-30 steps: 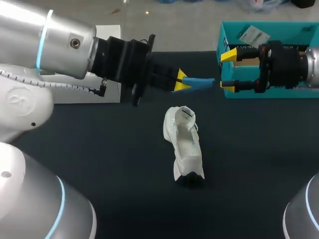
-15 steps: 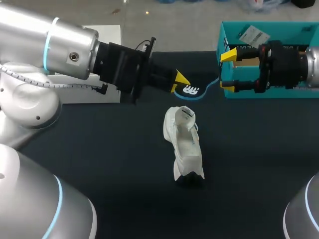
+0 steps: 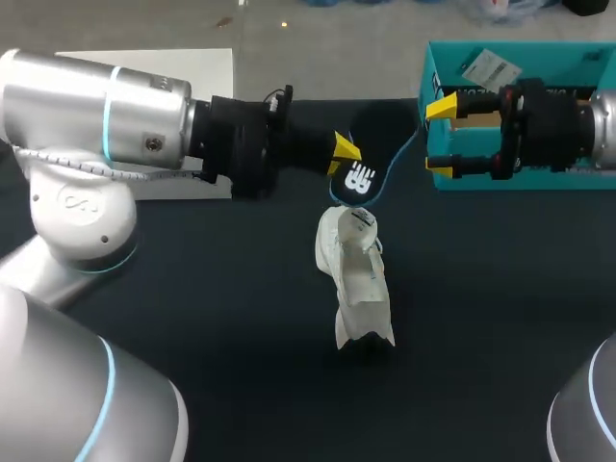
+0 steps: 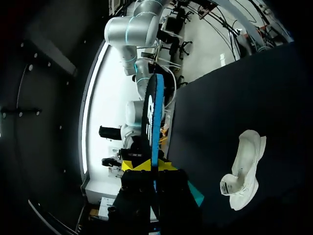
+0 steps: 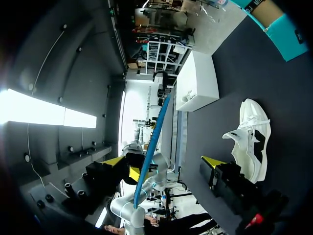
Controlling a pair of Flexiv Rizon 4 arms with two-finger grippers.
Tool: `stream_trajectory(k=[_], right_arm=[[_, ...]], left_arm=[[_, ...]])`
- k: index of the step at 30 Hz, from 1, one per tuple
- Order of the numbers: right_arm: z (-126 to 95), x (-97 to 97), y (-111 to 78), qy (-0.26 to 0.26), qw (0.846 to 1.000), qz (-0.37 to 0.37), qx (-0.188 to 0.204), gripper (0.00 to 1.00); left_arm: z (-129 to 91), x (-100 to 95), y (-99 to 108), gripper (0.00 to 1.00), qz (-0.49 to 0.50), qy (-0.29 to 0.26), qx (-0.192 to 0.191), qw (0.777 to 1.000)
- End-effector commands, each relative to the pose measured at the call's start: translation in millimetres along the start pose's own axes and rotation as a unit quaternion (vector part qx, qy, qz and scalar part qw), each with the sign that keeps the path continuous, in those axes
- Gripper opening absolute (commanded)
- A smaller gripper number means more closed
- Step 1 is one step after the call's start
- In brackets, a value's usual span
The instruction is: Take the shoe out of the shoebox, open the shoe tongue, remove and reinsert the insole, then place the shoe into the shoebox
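My left gripper [image 3: 345, 154] is shut on the heel end of a dark insole [image 3: 361, 176] with a blue edge and a white logo. It holds the insole in the air high up behind the white shoe [image 3: 354, 279], which lies on the dark table. In the left wrist view the insole [image 4: 153, 122] stands edge-on out of the shut gripper [image 4: 149, 165], with the shoe [image 4: 244, 169] off to one side. My right gripper [image 3: 441, 136] stands open in front of the teal shoebox [image 3: 577, 50]. From the right wrist, the insole's blue edge [image 5: 154, 142] runs between the open fingers, without touching them.
A deep white box [image 3: 207, 65] lies at the back left, partly behind my left arm. The dark table [image 3: 192, 318] stretches on both sides of the shoe. In the right wrist view the shoebox [image 5: 288, 34] and the white box [image 5: 200, 81] lie beyond the shoe [image 5: 249, 137].
My left gripper has turned the insole from edge-on to logo face up, its free end still reaching toward the right gripper. The right arm and shoe have not moved.
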State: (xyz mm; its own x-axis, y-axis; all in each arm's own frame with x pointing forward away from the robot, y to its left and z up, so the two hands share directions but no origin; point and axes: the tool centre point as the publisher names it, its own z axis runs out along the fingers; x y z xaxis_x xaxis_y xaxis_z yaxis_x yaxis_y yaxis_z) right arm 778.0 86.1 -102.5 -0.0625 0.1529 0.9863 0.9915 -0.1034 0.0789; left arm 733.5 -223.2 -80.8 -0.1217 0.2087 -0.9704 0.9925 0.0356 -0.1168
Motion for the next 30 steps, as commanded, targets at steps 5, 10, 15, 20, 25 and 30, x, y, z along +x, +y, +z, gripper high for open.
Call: stream_trajectory(k=[5, 10, 15, 20, 25, 30], right_arm=[[5, 10.8, 0.7, -0.015, 1.000, -0.021, 0.011, 1.00], [9, 10.8, 2.9, -0.015, 1.000, -0.017, 0.008, 0.78], [15, 7.4, 4.3, -0.011, 1.000, -0.010, 0.010, 0.48], [22, 4.3, 7.8, -0.011, 1.000, -0.007, 0.014, 0.43], [25, 0.4, 12.1, -0.008, 1.000, -0.002, 0.012, 0.40], [25, -5.7, 13.5, -0.013, 1.000, 0.011, 0.003, 0.22]], left_arm=[[31, 23.9, 13, 0.00, 0.075, -0.056, -0.020, 0.995], [39, 32.3, 19, 0.00, 0.052, -0.066, -0.051, 0.995], [44, 31.9, 19, 0.00, 0.053, -0.064, -0.059, 0.995], [49, 32.7, 18, 0.00, 0.049, -0.063, -0.070, 0.994], [52, 34.6, 16, 0.00, 0.044, -0.057, -0.078, 0.994], [53, 30.6, 13, 0.00, 0.045, -0.062, -0.078, 0.994]])
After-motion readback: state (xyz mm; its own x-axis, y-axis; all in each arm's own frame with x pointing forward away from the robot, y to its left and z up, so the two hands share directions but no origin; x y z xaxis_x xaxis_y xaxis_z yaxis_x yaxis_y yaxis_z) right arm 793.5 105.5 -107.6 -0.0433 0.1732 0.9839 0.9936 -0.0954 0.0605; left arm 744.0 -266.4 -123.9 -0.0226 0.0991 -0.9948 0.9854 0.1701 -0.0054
